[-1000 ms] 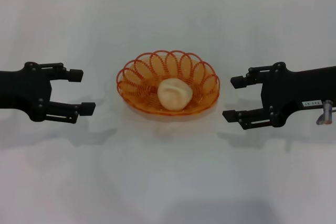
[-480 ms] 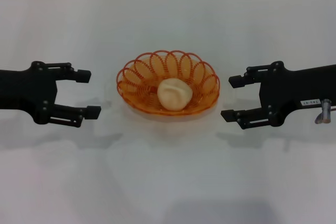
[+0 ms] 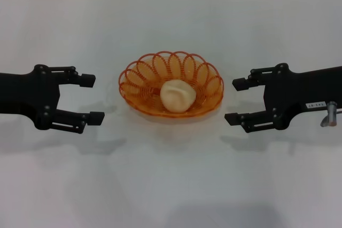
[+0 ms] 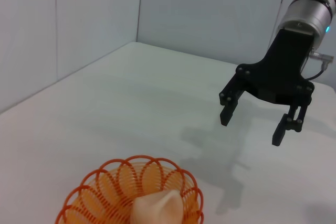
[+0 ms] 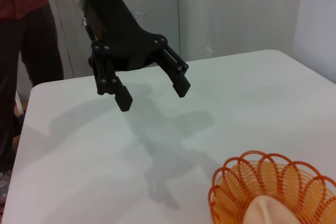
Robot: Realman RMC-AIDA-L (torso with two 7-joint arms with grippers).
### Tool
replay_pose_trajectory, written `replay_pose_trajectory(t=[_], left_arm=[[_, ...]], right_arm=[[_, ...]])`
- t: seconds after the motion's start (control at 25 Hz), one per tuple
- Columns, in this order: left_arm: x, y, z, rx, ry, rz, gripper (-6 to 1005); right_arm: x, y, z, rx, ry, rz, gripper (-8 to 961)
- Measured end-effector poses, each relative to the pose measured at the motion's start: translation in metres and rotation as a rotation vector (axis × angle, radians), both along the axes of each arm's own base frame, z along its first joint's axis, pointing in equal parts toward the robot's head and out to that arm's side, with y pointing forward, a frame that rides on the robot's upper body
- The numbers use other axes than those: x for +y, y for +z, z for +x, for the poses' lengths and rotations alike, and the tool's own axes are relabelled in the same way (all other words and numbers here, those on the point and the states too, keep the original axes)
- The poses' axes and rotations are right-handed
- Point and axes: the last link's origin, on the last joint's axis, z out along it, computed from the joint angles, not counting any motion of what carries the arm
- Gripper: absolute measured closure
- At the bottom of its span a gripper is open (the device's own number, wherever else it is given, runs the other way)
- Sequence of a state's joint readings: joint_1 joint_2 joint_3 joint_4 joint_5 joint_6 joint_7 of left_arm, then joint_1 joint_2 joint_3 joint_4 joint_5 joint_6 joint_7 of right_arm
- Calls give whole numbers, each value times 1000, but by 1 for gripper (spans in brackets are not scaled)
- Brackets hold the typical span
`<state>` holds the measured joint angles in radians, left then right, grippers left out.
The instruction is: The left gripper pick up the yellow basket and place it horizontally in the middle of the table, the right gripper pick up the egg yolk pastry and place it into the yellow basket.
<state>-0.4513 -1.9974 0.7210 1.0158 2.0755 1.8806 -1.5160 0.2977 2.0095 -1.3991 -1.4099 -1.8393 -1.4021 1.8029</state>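
Labels: small white label on right arm's black body, by the table's right edge in head view; print too small to read. No other writing legible.

Black two-fingered right gripper (image 3: 235, 101) w/ that label hangs well above the plain white flat table (image 3: 171, 185), jaws spread wide, holding nothing, tips aimed at the basket's right end, a gap between. Vs 0.5 s ago: no visible change; vs 1 s ago, a hair closer to the basket.

Black two-fingered left gripper (image 3: 92, 98), on the arm w/ silver segment and green ring light (seen in right wrist view (image 5: 152, 88)), also wide open and empty, well above the table, facing the basket's left end, apart from it. It has crept toward the basket over the last sec, a bit more since 0.5 s ago.

Between them, mid-table: oval translucent orange wire basket w/ looped scalloped rim (image 3: 141, 73), long axis running L–R, sitting flat. Inside it, touching the floor, slightly right of centre: pale cream dome-shaped egg yolk pastry (image 3: 178, 95). Both unmoved vs earlier frames.

Around: far table edge meets a light panelled wall. Right wrist view: person in dark trousers and red top (image 5: 21, 51) stands past the table's left edge. Nothing lies between either gripper and the basket.
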Motion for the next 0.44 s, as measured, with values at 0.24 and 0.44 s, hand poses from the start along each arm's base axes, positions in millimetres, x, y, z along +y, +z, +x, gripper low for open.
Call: replay_pose_trajectory(t=[0.24, 0.44], left_arm=[[0, 0, 1, -2, -1, -3, 116], [0, 0, 1, -3, -1, -4, 116]], right_arm=[[-1, 0, 0, -1, 2, -8, 224], [-1, 0, 0, -1, 2, -9, 224]])
